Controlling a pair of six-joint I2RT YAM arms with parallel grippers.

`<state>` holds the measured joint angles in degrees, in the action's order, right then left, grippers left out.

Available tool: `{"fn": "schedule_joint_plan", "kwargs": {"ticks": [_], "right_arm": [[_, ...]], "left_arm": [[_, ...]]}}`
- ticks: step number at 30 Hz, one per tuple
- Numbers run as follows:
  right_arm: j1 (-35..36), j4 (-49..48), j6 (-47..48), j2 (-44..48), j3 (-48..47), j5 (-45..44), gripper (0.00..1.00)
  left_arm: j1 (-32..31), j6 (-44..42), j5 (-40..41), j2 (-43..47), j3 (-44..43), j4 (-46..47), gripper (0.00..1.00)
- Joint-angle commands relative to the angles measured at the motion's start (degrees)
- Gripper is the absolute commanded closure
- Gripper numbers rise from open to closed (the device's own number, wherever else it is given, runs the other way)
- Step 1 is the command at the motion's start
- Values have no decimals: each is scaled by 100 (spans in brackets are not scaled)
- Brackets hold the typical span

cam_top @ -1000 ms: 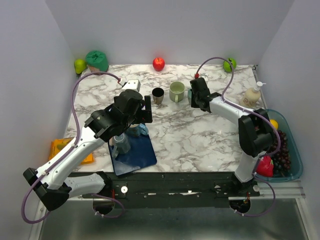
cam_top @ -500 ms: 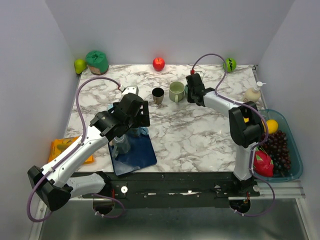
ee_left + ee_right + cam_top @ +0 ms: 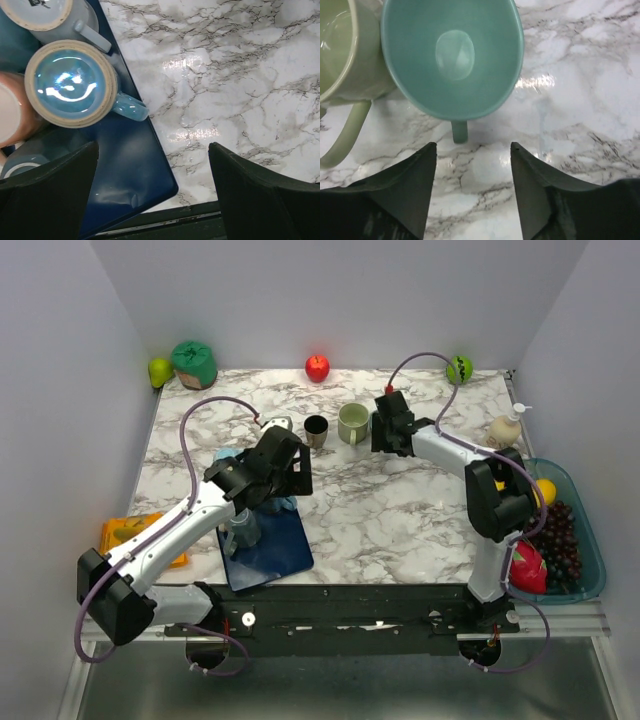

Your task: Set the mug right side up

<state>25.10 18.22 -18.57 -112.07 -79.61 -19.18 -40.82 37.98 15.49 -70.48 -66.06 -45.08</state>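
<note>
A teal mug (image 3: 452, 55) stands mouth up on the marble, its handle (image 3: 459, 131) pointing toward my right gripper (image 3: 471, 150). That gripper is open, just short of the handle, with nothing between its fingers. In the top view the right gripper (image 3: 385, 430) covers the teal mug. My left gripper (image 3: 152, 147) hangs open and empty over the right edge of a navy tray (image 3: 125, 175). On the tray a blue mug (image 3: 70, 82) sits upside down, and a grey-white mug (image 3: 45, 12) behind it is also inverted.
A pale green mug (image 3: 353, 423) touches the teal mug's left side, and a black cup (image 3: 316, 430) stands beside it. More mugs crowd the tray's left. A red apple (image 3: 317, 367) sits at the back, a soap bottle (image 3: 503, 430) and a fruit bin (image 3: 588, 540) on the right.
My right gripper has opened and let go of the teal mug, drawing back slightly. The left arm has shifted right and down over the tray, still open.
</note>
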Motion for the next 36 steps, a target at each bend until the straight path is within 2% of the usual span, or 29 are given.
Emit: {"fn": "schedule_joint_plan", "kwargs": {"ticks": [1,4,9,16,24,33,36], "right_arm": [[-32,497,-295,869,42,142,26],[-32,990,-507,1248,86,151,20],[-32,1649,-692,2135,244,265,17],[-32,1808,-920,3111,789,590,16],[-32,1861,-921,3481,1062,679,16],[-32,1914,-815,3692,1194,714,16],[-40,1931,-806,3727,1229,714,16]], "left_arm": [[21,210,-371,-334,120,342,1],[13,377,-301,-493,199,430,1],[21,868,86,-880,182,369,1],[-23,2142,666,-1047,313,17,1],[-31,3653,1307,-1328,305,-229,1],[48,4341,1721,-1864,111,-432,2],[91,4341,1721,-1917,111,-423,13]]}}
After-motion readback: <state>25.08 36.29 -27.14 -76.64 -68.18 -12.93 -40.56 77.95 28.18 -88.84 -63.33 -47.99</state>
